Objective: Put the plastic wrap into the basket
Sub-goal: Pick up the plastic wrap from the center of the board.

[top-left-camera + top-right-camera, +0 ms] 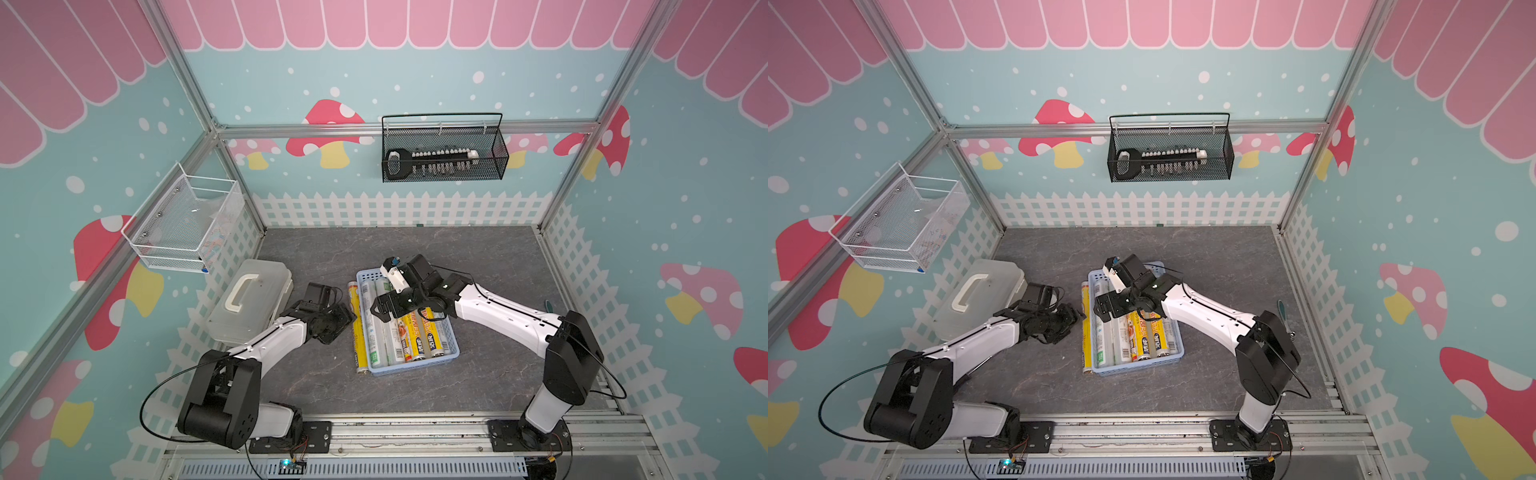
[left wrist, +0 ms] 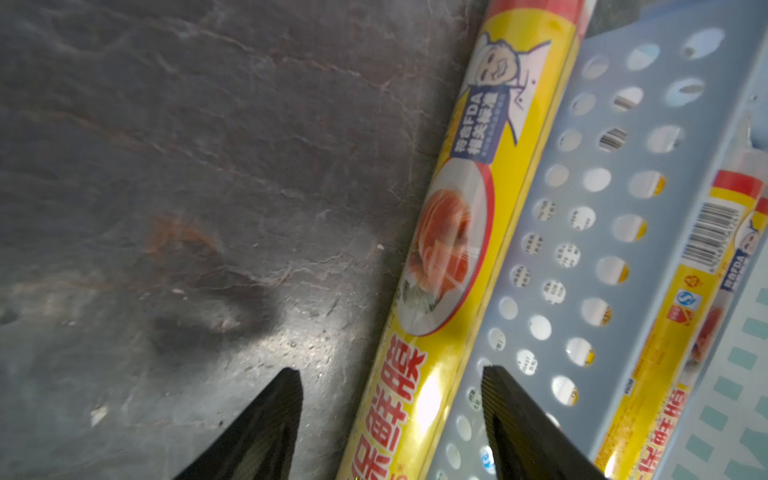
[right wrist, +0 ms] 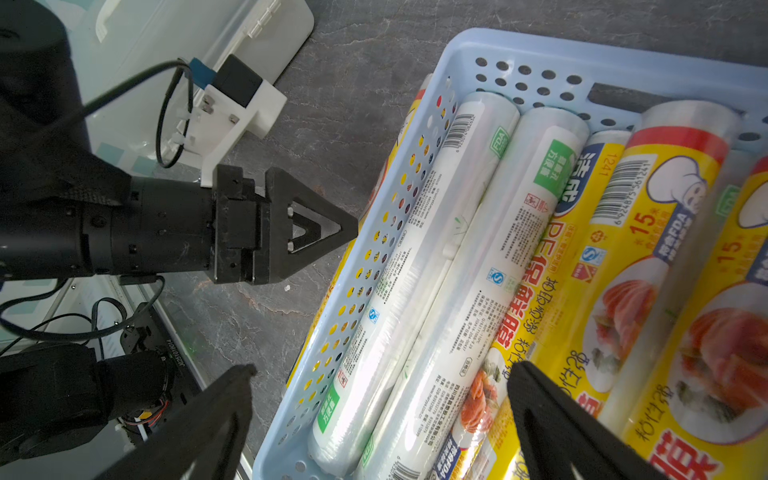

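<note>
The basket (image 1: 415, 367) (image 1: 1142, 365) is a light blue perforated tray in the middle of the table, with several plastic wrap rolls (image 1: 409, 336) (image 3: 478, 257) lying side by side in it. One yellow plastic wrap roll (image 1: 357, 332) (image 1: 1086, 332) (image 2: 457, 232) lies on the table outside, against the basket's left wall (image 2: 582, 232). My left gripper (image 1: 350, 318) (image 1: 1077, 316) (image 2: 390, 372) (image 3: 332, 228) is open, its jaws on either side of this roll with a gap on each side. My right gripper (image 1: 380, 309) (image 1: 1102, 309) (image 3: 382, 368) hangs open over the rolls on the basket's left side, holding nothing.
A translucent lidded box with a white handle (image 1: 249, 299) stands left of my left arm. A white wire basket (image 1: 187, 228) hangs on the left wall. A black wire basket (image 1: 444, 153) with a black-handled tool hangs on the back wall. A small green item (image 1: 548, 307) lies behind my right arm.
</note>
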Motion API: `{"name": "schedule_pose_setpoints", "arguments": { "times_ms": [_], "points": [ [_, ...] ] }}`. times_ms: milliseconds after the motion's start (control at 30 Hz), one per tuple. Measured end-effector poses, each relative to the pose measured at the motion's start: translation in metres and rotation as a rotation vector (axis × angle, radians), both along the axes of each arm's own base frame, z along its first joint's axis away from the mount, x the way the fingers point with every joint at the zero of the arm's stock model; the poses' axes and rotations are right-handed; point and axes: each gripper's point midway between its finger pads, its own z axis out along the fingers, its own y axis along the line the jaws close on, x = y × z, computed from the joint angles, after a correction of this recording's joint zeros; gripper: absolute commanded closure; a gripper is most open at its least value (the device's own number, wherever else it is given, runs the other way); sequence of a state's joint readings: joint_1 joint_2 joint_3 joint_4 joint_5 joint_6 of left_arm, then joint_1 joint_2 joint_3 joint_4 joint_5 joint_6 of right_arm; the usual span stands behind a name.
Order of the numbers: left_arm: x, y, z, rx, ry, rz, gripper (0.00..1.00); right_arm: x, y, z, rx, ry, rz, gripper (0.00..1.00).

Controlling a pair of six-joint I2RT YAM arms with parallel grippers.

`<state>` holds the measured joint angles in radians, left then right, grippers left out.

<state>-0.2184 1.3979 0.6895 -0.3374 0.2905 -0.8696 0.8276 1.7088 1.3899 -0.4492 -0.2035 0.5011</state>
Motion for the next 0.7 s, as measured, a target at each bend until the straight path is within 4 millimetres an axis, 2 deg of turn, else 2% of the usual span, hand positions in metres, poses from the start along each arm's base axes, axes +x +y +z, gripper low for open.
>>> {"name": "schedule_pose_setpoints", "arguments": {
  "times_ms": [367, 567, 700],
  "points": [
    [0.009, -0.011, -0.012, 0.048, 0.061, -0.089, 0.27, 0.0, -0.001, -0.001, -0.003, 0.002, -0.001, 0.01],
    [0.009, -0.009, -0.015, 0.153, 0.085, -0.144, 0.27, -0.003, -0.004, -0.009, -0.017, 0.015, -0.001, 0.01],
    [0.003, -0.002, -0.025, 0.224, 0.124, -0.161, 0.32, -0.003, -0.003, -0.009, -0.016, 0.015, 0.0, 0.01]
  ]
}}
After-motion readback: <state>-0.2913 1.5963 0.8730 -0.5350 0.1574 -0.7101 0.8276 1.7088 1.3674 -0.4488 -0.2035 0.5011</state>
